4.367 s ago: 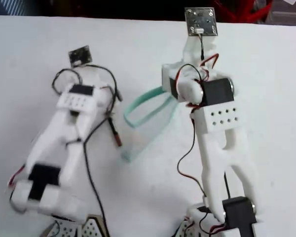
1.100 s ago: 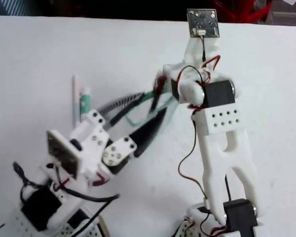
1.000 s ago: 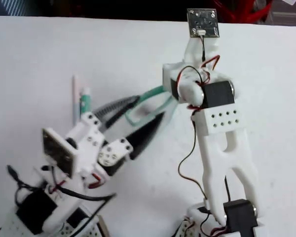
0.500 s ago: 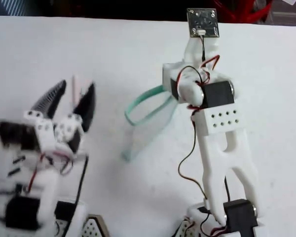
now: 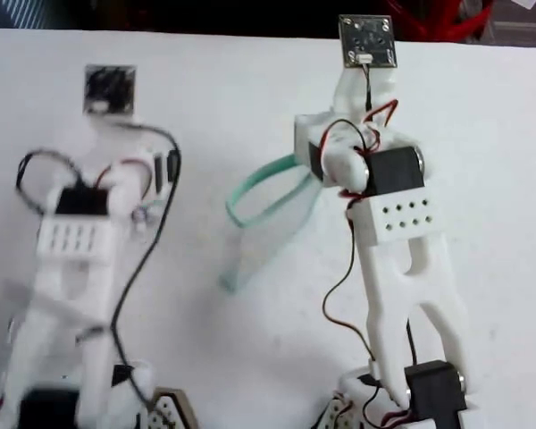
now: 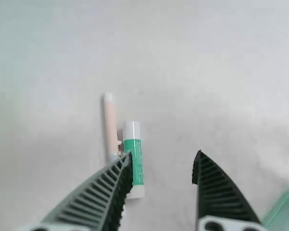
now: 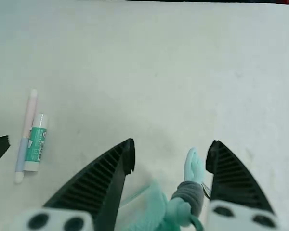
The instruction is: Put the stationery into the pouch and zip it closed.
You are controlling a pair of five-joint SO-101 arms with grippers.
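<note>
The left tool [image 6: 161,161] is hanging over the bench [image 6: 183,57] with its jaws wide apart, one fingertip showing in front of the green glue stick [image 6: 133,159], which is lying just beside a pale pen [image 6: 109,122]. The right tool [image 7: 172,144] is also standing spread, with the teal pouch [image 7: 156,204] sitting between its fingers

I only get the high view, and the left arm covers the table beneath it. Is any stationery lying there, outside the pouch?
Observer: Yes. The left wrist view shows a pen and a green glue stick lying side by side on the table.
Operator: Are the left jaws around them?
Observer: No. They stand open and empty, with the glue stick by one jaw's tip.
Operator: And the right jaws?
Observer: Open too, with a teal part of the pouch between them.
</note>
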